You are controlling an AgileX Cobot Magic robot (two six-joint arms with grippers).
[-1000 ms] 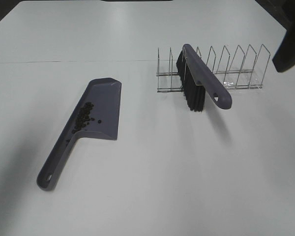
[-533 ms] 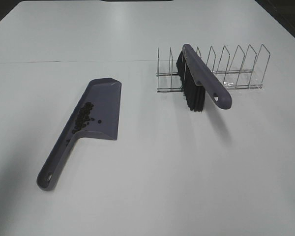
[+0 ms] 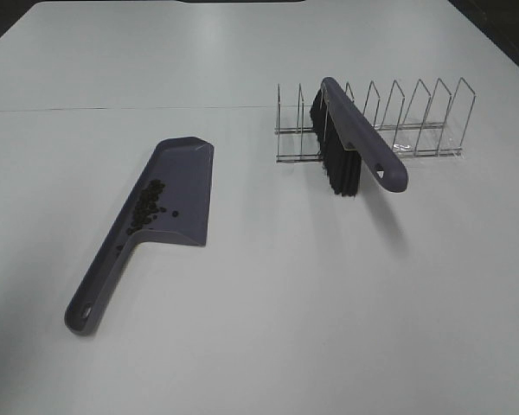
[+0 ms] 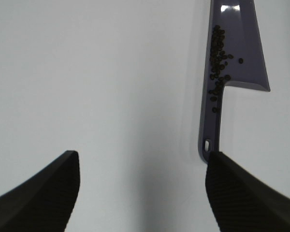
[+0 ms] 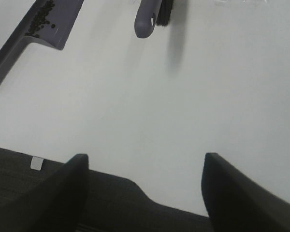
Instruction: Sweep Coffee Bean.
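Left wrist: left tool [image 4: 142, 186] wide open, empty.

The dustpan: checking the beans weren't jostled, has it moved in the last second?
No. The dustpan lies at the same spot relative to the wire rack, coffee beans still inside.

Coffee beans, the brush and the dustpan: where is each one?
coffee beans [image 3: 149, 207], high view, middle of the dark cluster.
brush [image 3: 363, 147], high view, on its purple back.
dustpan [image 3: 189, 177], high view, bare part of the pan floor.
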